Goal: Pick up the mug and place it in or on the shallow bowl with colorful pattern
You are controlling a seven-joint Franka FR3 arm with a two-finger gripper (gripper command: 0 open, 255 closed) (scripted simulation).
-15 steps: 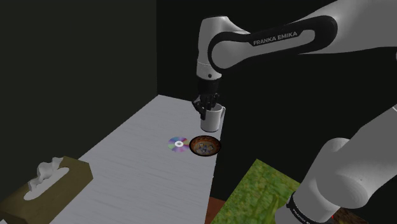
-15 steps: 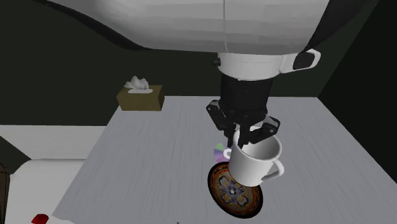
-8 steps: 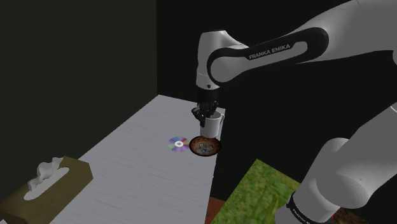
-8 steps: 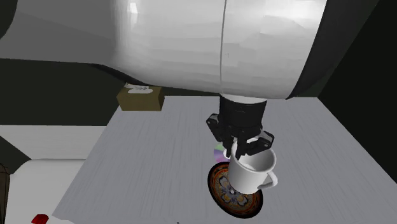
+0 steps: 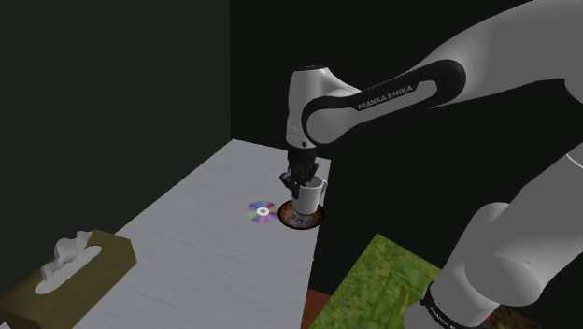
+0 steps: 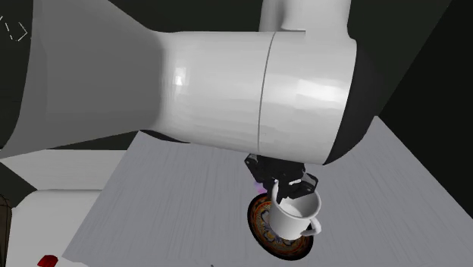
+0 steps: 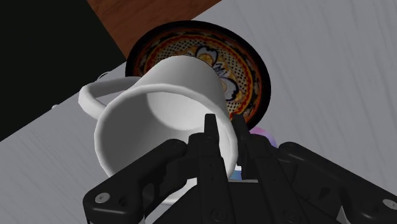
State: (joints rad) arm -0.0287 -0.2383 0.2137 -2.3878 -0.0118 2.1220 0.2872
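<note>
Plainly, the black pincer (image 7: 222,137) was clenched on the white mug (image 7: 159,108), gripping its wall at the rim with one finger inside the cup and the other outside. In the wrist view the mug hung tilted, its open mouth turned toward the camera and its handle on the side away from the fingers. Beneath and beyond it lay the shallow patterned bowl (image 7: 245,63), dark-rimmed with orange, white and blue decoration, sitting near the edge of the pale grey bench (image 7: 331,76).

From the shoulder view, the white arm (image 5: 392,89) reached down to the far end of the bench (image 5: 187,224), where the pincer (image 5: 301,178) held the mug (image 5: 307,194) low over the bowl (image 5: 291,221). Whether the mug's base touched the bowl could not be told. A shiny compact disc (image 5: 261,211) lay flat just beside the bowl, on the shoulder view's left. A brown tissue box (image 5: 70,271) stood well apart at the near end of the bench, and a green mat (image 5: 383,280) lay off the bench toward the stand.

In the second exterior view, the arm (image 6: 227,83) loomed large across the top, and below it the pincer (image 6: 282,182) gripped the mug (image 6: 294,216), handle pointing to that view's right, directly above the bowl (image 6: 261,220) on the bench (image 6: 167,197).
</note>
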